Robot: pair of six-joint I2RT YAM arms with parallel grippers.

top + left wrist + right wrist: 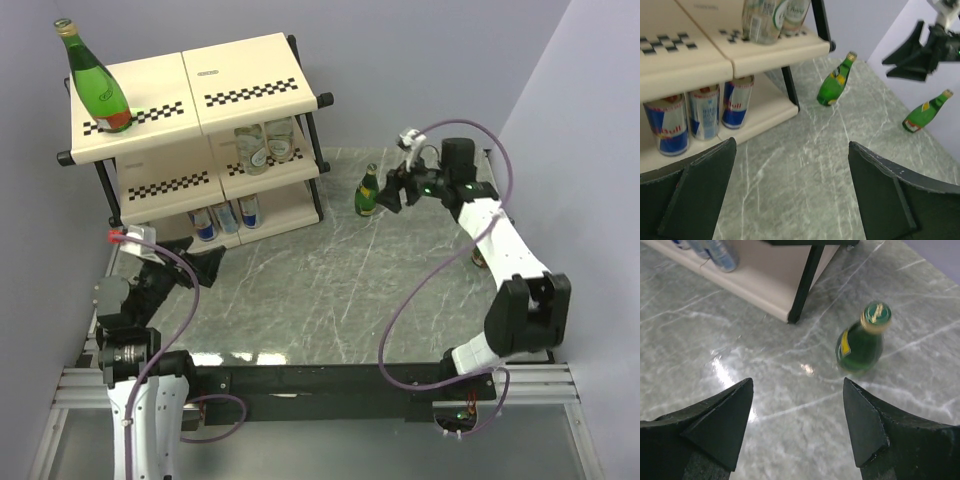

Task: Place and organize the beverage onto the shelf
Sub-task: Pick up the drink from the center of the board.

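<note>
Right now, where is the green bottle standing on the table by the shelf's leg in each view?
Top external: green bottle upper centre, right of the shelf.
Left wrist: green bottle upper centre; a second green bottle stands further right.
Right wrist: green bottle right of centre, seen from above.
Shared landmark: the shelf's black leg, just left of it in all three.

Top cam sat high at 6 o'clock, looking down on the table (330,300). Left wrist cam faced 2 o'clock, right wrist cam 9 o'clock, closer in; all shared one green bottle (368,192).
</note>
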